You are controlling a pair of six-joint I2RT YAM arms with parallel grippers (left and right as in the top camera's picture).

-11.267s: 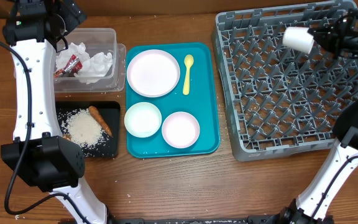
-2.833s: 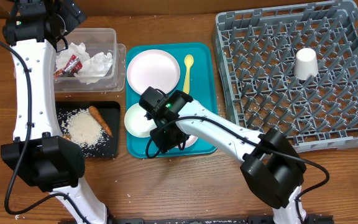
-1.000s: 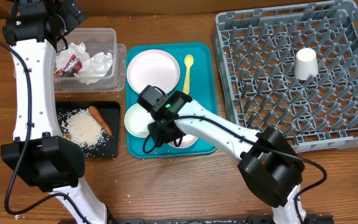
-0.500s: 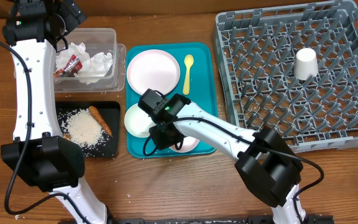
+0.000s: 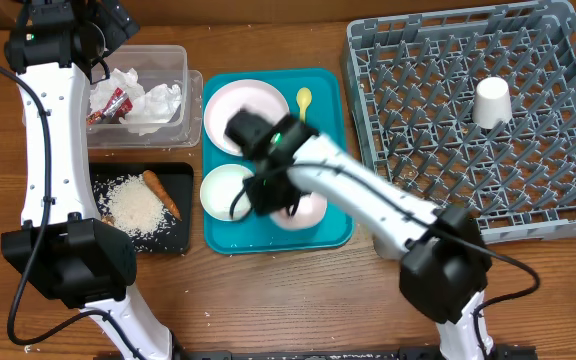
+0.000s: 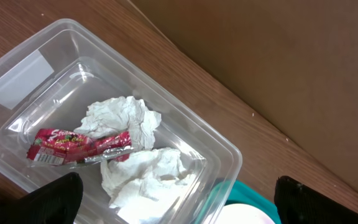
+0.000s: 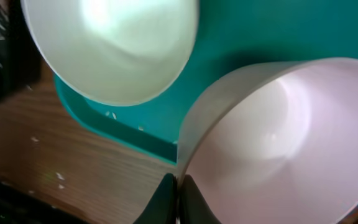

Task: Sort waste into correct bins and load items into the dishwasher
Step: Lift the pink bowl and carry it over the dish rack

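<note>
My right gripper (image 7: 178, 186) is shut on the rim of a small pink bowl (image 7: 278, 143) and holds it tilted just above the teal tray (image 7: 260, 31); overhead it (image 5: 268, 195) is blurred. The second bowl (image 5: 220, 190) sits beside it. The round plate (image 5: 226, 108) and yellow spoon (image 5: 303, 100) lie on the tray. The white cup (image 5: 492, 102) stands upside down in the grey rack (image 5: 528, 190). My left gripper (image 6: 179, 205) is open above the clear tub (image 6: 185, 127), which holds the wrapper (image 6: 73, 144) and napkins (image 6: 142, 177).
The black tray (image 5: 183, 240) at front left holds rice (image 5: 133, 205) and a carrot stick (image 5: 161, 192). A brown food chunk shows at the rice's left edge. A brown wall runs behind the table. My right arm stretches across the teal tray from the front right.
My right gripper has closed on the right bowl's rim and lifted it, tilting it off the tray after the arm swung over from the rack. My left arm has not moved.
</note>
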